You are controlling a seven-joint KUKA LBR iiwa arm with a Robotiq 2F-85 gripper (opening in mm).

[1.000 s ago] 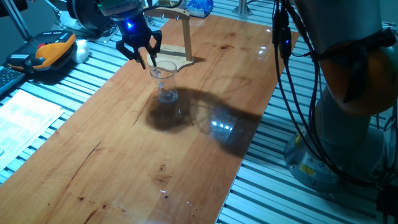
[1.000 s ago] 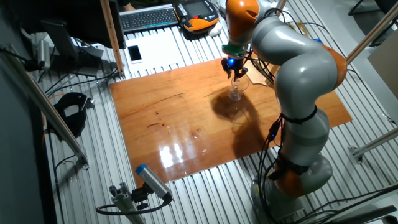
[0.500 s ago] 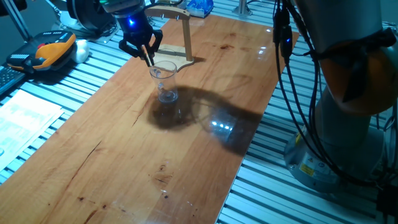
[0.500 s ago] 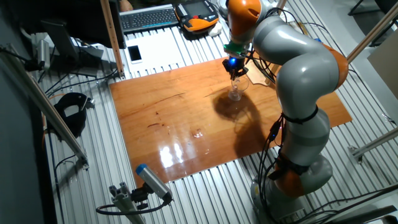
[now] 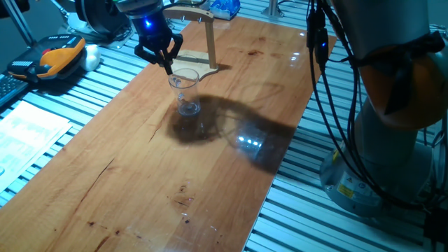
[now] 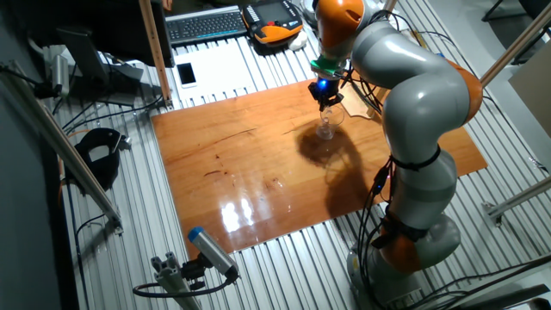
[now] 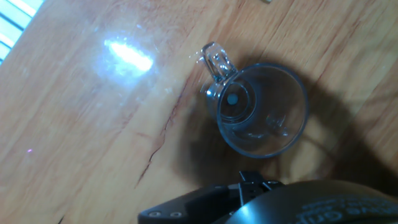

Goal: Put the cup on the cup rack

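The clear glass cup point(image 5: 186, 94) stands upright on the wooden tabletop point(image 5: 140, 161). My gripper point(image 5: 166, 66) hangs just above and behind the cup's rim, its fingers drawn together into a point with nothing between them. The wooden cup rack point(image 5: 209, 43) stands right behind, with its flat base point(image 5: 190, 64) near the cup and its curved arm at the top. In the other fixed view the gripper point(image 6: 325, 100) is over the cup point(image 6: 327, 129). The hand view looks down into the cup point(image 7: 262, 109), with its small handle point(image 7: 214, 62) at the upper left. The cup is free of the fingers.
An orange and black handset point(image 5: 56, 57) and white papers point(image 5: 28, 133) lie on the slatted bench to the left of the tabletop. The arm's base and cables point(image 5: 392, 105) stand to the right. A keyboard point(image 6: 207, 23) lies beyond the tabletop's far edge.
The gripper's fingers have gone from spread open to shut. The hand has stayed in place and sits behind the cup's rim. The cup has not moved.
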